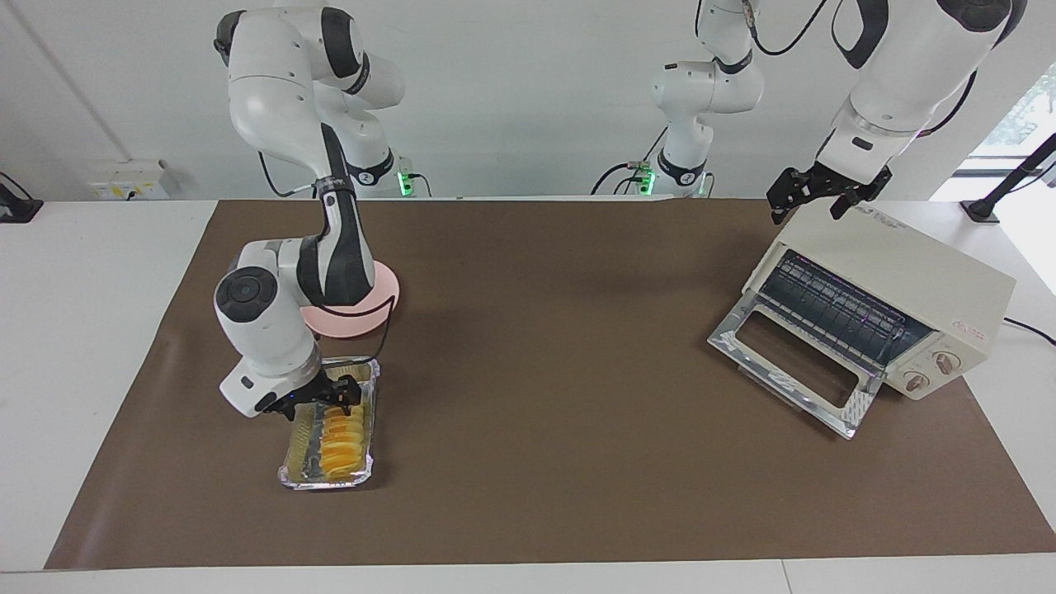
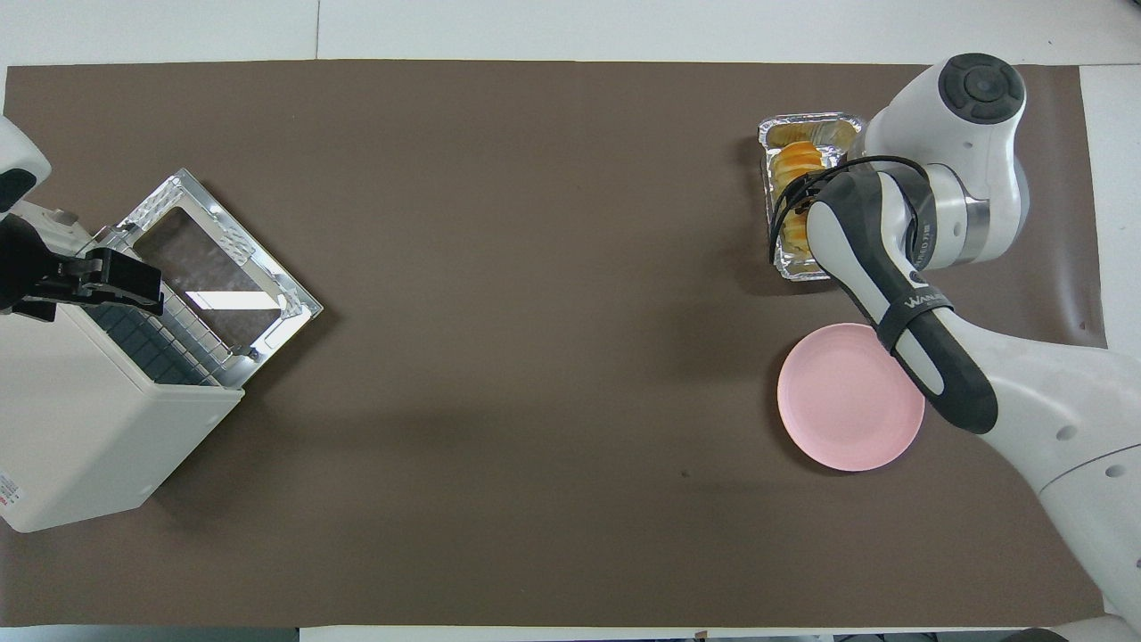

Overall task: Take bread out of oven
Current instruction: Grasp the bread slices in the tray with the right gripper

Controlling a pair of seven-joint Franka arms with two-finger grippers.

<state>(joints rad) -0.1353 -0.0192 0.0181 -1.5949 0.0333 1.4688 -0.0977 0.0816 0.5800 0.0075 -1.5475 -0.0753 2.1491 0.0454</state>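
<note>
The bread [image 1: 341, 437] [image 2: 796, 160], a ridged golden loaf, lies in a crinkled foil tray [image 1: 290, 462] [image 2: 807, 123] at the right arm's end of the table. My right gripper [image 1: 330, 394] is open and points down, low over the middle of the bread. In the overhead view the arm hides it. The cream oven [image 1: 899, 280] [image 2: 80, 428] stands at the left arm's end, its glass door [image 1: 788, 363] [image 2: 223, 259] dropped open and the wire rack bare. My left gripper [image 1: 813, 196] [image 2: 134, 285] waits open above the oven's top edge.
A round pink plate [image 1: 381, 301] [image 2: 842, 401] lies beside the tray, nearer the robots, partly covered by the right arm. A brown mat [image 1: 536, 371] covers the table between tray and oven.
</note>
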